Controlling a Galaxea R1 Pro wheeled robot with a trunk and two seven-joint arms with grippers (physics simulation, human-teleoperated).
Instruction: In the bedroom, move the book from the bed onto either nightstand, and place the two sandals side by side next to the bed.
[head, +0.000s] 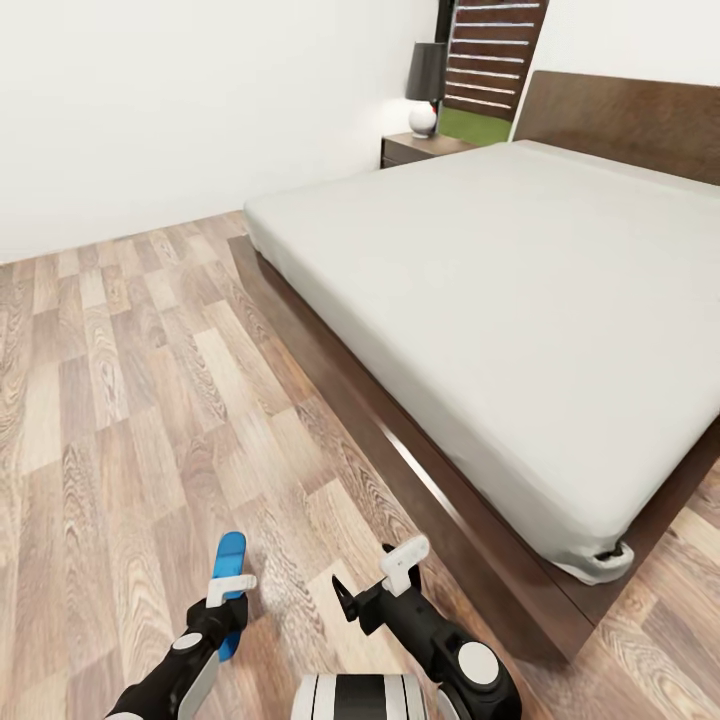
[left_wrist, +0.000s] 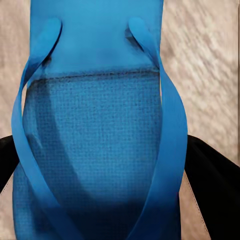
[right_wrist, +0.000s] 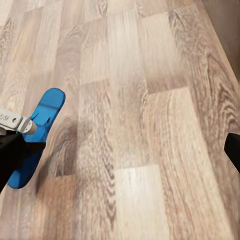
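The grey mattress of the bed (head: 520, 300) is seen bare, no book on it. Beside its frame, one blue sandal (head: 230, 580) is held clamped in the left gripper (head: 228, 592) above the floor; the right gripper (head: 385, 580) hangs spread, empty. Placement is judged pending.

My arms are glossy black segmented links with round white caps over the joints. Left gripper (head: 232, 590) has a black body and a flat white bracket (head: 232, 587). Right gripper (head: 378, 578) is a black block with a white bracket (head: 405, 560) and two black fingers (head: 345, 601). My rounded trunk housing (head: 360, 697) is white with dark vertical stripes.
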